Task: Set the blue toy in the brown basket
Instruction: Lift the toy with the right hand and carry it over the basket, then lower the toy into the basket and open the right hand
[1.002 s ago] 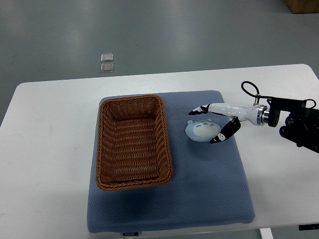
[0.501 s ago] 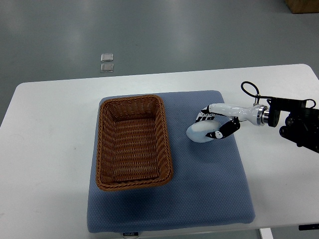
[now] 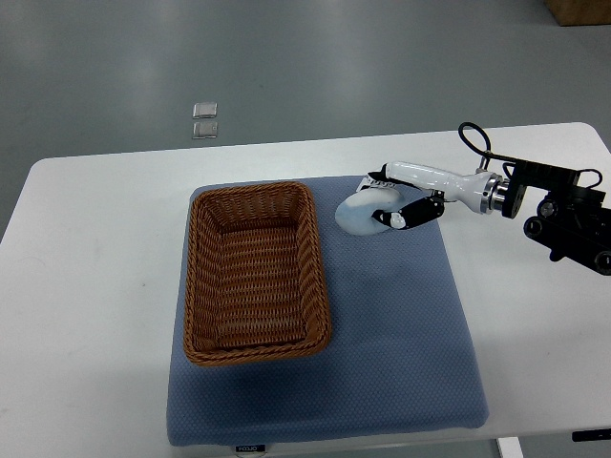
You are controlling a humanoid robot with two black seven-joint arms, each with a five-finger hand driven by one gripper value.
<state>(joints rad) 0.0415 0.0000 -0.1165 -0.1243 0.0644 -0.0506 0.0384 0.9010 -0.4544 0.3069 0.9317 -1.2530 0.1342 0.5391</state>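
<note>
Pinched in the white right hand [image 3: 389, 204], the pale blue round plush toy [image 3: 361, 214] at the woven brown wicker basket's [image 3: 256, 272] two o'clock should be carried over the rim before release.

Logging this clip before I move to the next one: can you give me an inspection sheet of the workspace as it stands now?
Surface: white table with a blue mat laid on it.
Job's things: brown basket on the mat's left part, nothing seen inside; blue toy held to the right of the basket, not yet in it.
Clutter: nothing seen on the table.
Grippers: right hand closed around the blue toy; left hand not in view.
Cables: a black cable loop at the right arm's wrist.
Surroundings: grey floor with two small square plates; a brown box corner at top right.
</note>
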